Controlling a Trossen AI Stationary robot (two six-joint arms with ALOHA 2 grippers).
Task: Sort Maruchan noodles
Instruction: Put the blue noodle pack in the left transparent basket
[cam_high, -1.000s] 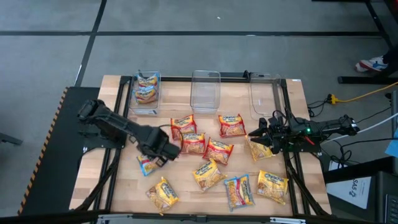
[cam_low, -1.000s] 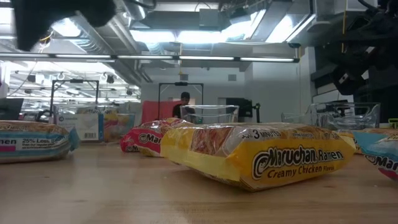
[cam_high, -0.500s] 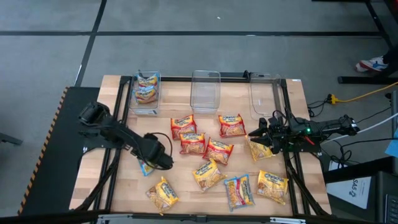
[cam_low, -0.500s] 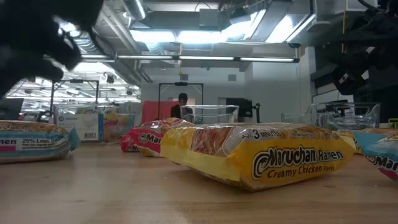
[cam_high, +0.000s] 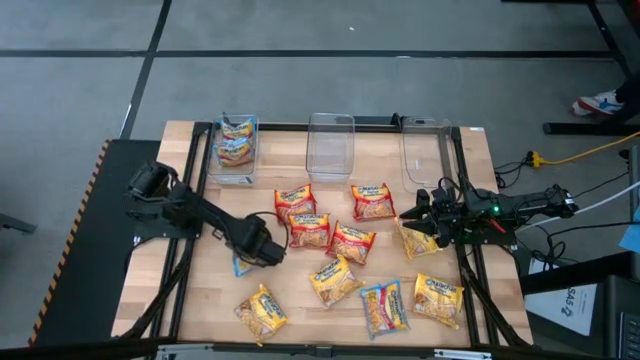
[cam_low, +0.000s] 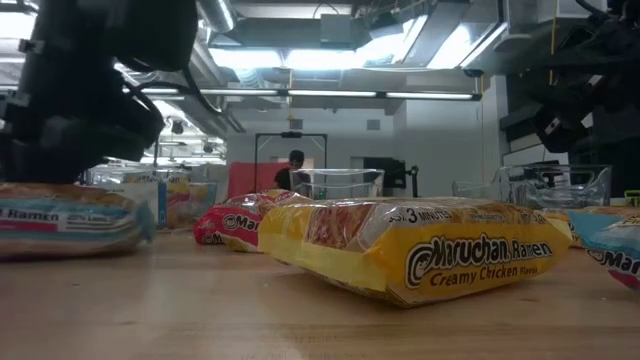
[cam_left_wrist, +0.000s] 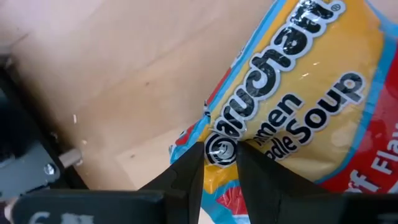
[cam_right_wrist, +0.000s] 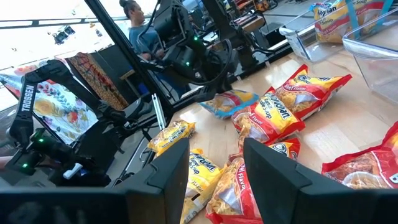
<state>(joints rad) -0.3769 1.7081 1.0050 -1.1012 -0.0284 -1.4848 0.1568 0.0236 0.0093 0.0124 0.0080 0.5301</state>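
Note:
A blue-edged Maruchan packet (cam_high: 240, 266) lies left of centre on the table, and my left gripper (cam_high: 262, 250) is down on it, part open at its edge. The left wrist view shows this packet (cam_left_wrist: 292, 81) close up past my left gripper (cam_left_wrist: 221, 169). Red packets (cam_high: 330, 232) and yellow packets (cam_high: 335, 280) lie flat in mid-table, with another blue one (cam_high: 385, 306) near the front. My right gripper (cam_high: 412, 216) is open above a yellow packet (cam_high: 416, 240) at the table's right. In its own view my right gripper (cam_right_wrist: 221, 180) holds nothing. My left gripper has its two fingers part open at the blue packet, on the side edge by the round logo (cam_left_wrist: 219, 148). The fingers come from above, slanting down. In the low view the packet (cam_low: 70, 215) lies about level on the table.
Three clear bins stand along the far edge. The left bin (cam_high: 236, 150) holds blue packets, while the middle bin (cam_high: 331, 145) and right bin (cam_high: 425, 150) hold none. A big yellow packet (cam_low: 420, 255) fills the low view. A person (cam_right_wrist: 134, 25) stands beyond the table.
My left gripper has gone almost straight down onto the blue packet. In the low view it now sits right over the packet. The packet has shifted a little and turned, so that another part of its print faces the low camera. My right arm has kept still.

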